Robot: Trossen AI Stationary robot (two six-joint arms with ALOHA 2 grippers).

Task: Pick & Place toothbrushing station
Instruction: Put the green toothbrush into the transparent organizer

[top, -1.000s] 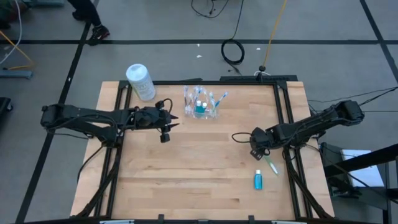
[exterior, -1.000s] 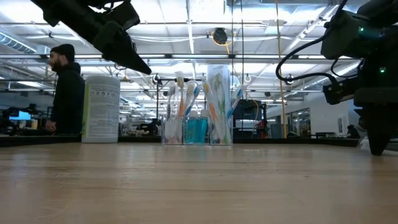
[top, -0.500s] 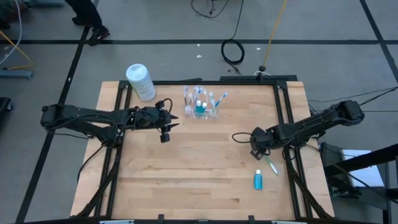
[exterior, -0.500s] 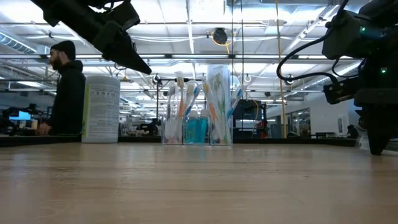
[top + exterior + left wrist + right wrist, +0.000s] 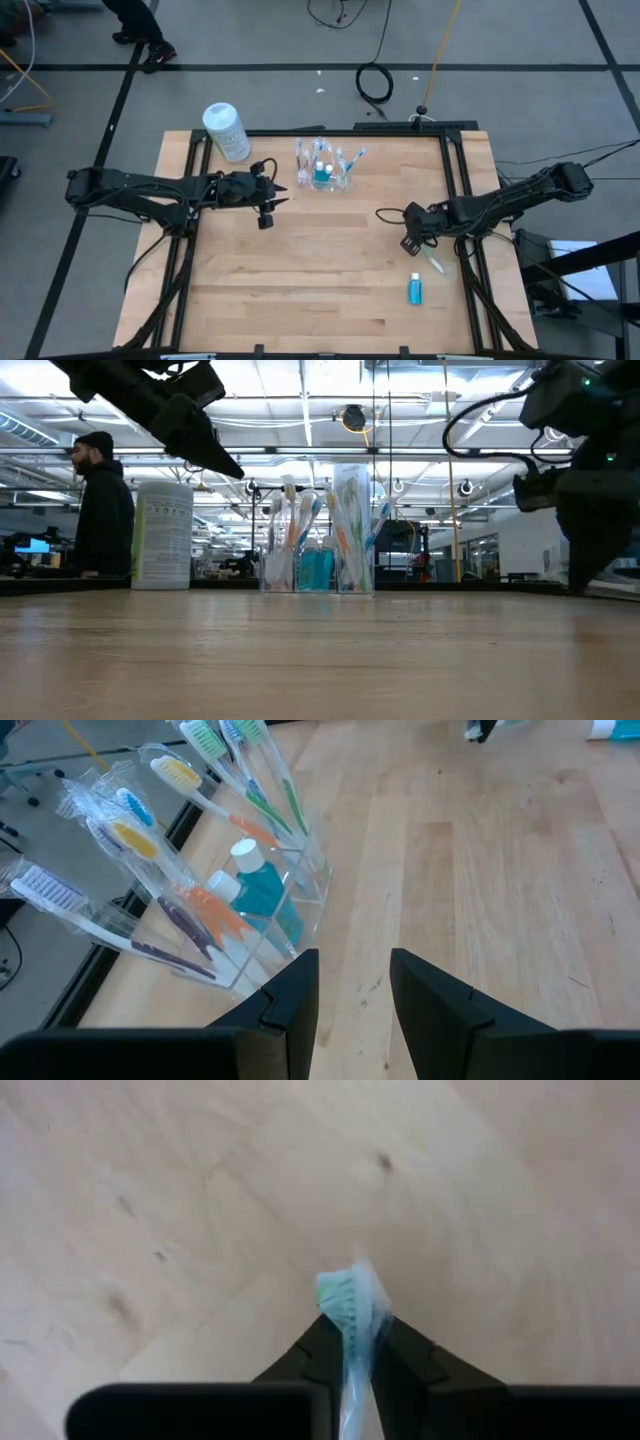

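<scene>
The toothbrushing station (image 5: 322,166) is a clear plastic holder with several wrapped toothbrushes and two blue bottles in it. It stands on its base at the table's far middle, and the left wrist view shows the station (image 5: 262,905) close ahead. My left gripper (image 5: 281,201) hovers open just left of and nearer than it, with nothing between its fingers (image 5: 300,982). At the right, my right gripper (image 5: 412,241) is shut on a wrapped green toothbrush (image 5: 436,263) low over the table. My right gripper pinches the wrapped toothbrush between its two fingers (image 5: 318,1342), just behind the green bristle head (image 5: 348,1294). The head sticks out past the fingertips. The handle (image 5: 438,266) trails back toward the near right under the wrist. Whether it is clear of the table, I cannot tell.
A white cylindrical canister (image 5: 226,131) stands at the far left corner. A small blue tube (image 5: 414,291) lies on the wood nearer than my right gripper. In the low view a person (image 5: 103,510) stands beyond the table's far left.
My right gripper has risen a little at the toothbrush, and its arm's elbow has swung slightly toward the table's right. The person beyond the table has shifted a little.
</scene>
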